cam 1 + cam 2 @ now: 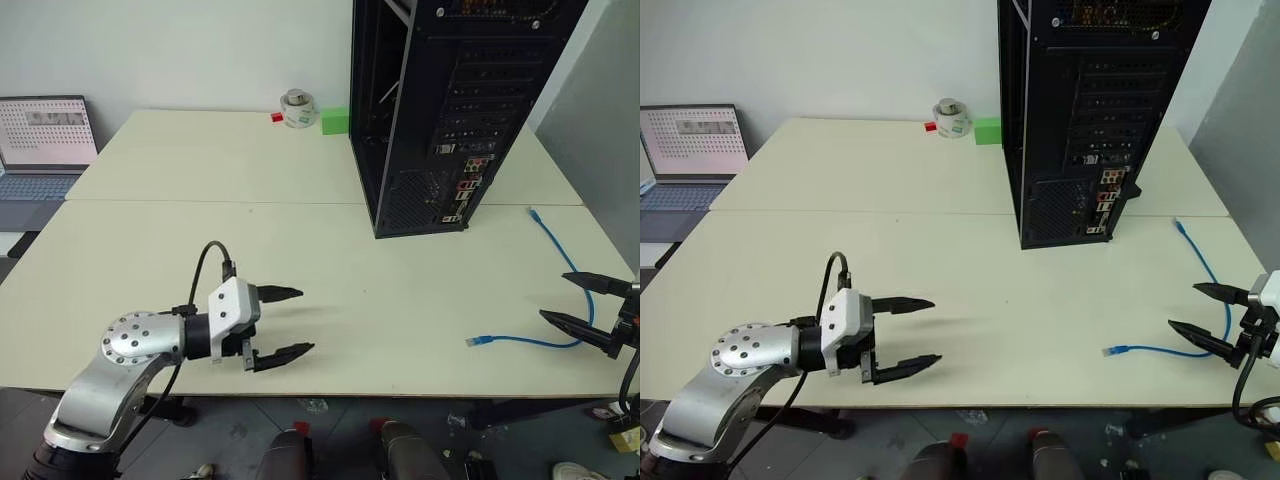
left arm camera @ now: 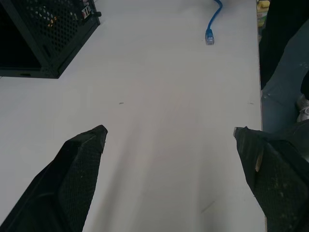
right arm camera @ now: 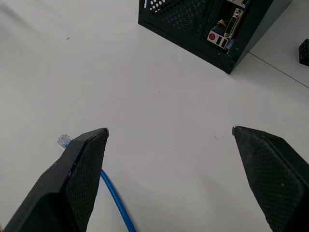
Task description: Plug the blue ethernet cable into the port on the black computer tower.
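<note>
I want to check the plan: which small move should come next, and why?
Probably lower the right hand onto the near plug of the thin light-blue ethernet cable. Its fingers are open, holding nothing, and that plug lies loose on the pale table, away from the tall black computer tower.

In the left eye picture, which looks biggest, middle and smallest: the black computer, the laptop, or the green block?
1. Tall black metal computer tower, biggest by far.
2. Open grey laptop, cut off by the picture's edge.
3. Small green block, smallest, though it sits farthest back.
</note>
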{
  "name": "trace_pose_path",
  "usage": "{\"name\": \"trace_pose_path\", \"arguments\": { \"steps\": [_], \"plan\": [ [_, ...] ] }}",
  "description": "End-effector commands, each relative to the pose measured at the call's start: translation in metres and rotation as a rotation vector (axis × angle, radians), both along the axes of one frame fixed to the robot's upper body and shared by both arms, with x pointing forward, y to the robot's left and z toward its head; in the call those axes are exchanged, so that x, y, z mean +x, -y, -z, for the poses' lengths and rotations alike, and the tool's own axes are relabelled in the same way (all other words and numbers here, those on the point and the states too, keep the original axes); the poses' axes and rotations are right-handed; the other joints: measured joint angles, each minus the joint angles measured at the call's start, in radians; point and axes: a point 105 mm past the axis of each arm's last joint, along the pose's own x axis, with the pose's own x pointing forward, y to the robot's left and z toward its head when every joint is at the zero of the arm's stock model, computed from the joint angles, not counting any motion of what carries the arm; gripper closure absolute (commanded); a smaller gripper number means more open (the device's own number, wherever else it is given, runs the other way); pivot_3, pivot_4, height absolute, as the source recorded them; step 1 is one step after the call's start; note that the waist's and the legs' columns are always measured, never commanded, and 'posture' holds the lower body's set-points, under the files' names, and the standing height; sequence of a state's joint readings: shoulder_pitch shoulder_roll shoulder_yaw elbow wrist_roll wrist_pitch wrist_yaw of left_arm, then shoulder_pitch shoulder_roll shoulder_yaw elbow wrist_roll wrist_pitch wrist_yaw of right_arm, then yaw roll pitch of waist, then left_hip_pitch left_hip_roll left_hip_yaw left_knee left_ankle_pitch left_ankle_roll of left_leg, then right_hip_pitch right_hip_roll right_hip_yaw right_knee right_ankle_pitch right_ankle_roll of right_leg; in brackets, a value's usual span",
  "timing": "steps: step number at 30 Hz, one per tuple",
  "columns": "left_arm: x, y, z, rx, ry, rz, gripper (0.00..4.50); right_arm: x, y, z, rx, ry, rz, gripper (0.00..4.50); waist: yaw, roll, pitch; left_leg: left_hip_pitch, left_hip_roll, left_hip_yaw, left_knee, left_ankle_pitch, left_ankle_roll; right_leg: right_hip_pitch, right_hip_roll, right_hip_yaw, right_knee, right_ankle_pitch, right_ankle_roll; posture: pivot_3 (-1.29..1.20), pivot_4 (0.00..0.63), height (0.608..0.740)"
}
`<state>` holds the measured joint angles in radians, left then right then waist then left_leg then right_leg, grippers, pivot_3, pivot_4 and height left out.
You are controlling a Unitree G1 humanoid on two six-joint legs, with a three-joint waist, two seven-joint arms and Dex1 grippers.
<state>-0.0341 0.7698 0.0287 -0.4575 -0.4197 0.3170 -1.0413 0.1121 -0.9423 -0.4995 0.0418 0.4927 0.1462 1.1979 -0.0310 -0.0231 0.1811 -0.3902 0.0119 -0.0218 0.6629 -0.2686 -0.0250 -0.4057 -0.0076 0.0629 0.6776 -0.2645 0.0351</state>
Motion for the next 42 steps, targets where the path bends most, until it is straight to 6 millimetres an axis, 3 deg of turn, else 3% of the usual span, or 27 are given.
{"name": "trace_pose_path", "arguments": {
  "steps": [1,15,20,25,33,42],
  "plan": [
    [-0.003,0.007,-0.006,-0.017,0.023,0.041,0.01,-0.002,-0.001,-0.011,-0.038,0.045,-0.012,0.16,0.0,0.0,0.0,0.0,0.0,0.0,0.0,0.0,0.0,0.0,0.0,0.0,0.0,0.0,0.0,0.0,0.15,0.74],
    [0.001,0.013,-0.007,-0.022,0.007,0.057,0.01,-0.008,-0.01,-0.002,-0.107,-0.008,-0.052,0.16,0.001,0.0,0.0,0.0,0.0,0.0,0.0,0.0,0.0,0.0,0.0,0.0,0.0,0.0,0.0,0.0,0.15,0.74],
    [0.007,0.017,-0.01,-0.019,0.002,0.08,0.01,-0.008,-0.02,-0.007,-0.125,-0.02,-0.059,0.16,0.0,0.0,0.0,0.0,0.0,0.0,0.0,0.0,0.0,0.0,0.0,0.0,0.0,0.0,0.001,0.0,0.15,0.74],
    [0.009,0.023,-0.003,0.061,0.007,0.158,0.01,-0.015,-0.026,-0.006,-0.178,-0.084,-0.084,0.16,0.002,0.001,0.0,0.0,-0.001,0.0,0.0,0.0,0.0,0.0,0.0,0.0,0.0,0.0,0.001,0.0,0.15,0.74],
    [0.001,0.035,-0.006,0.083,0.011,0.284,0.01,-0.029,-0.017,0.013,-0.324,-0.267,-0.123,0.16,0.001,0.0,0.0,0.0,0.0,0.0,0.001,0.0,0.0,0.0,0.0,0.0,0.0,-0.001,0.002,0.0,0.15,0.74],
    [0.004,0.037,-0.002,0.104,0.034,0.277,0.01,-0.01,0.003,0.047,-0.43,-0.35,-0.106,0.16,-0.001,0.0,0.0,0.0,0.0,0.0,0.001,0.0,0.0,0.0,0.001,0.0,0.0,-0.001,0.002,0.0,0.15,0.74]
  ]
}}
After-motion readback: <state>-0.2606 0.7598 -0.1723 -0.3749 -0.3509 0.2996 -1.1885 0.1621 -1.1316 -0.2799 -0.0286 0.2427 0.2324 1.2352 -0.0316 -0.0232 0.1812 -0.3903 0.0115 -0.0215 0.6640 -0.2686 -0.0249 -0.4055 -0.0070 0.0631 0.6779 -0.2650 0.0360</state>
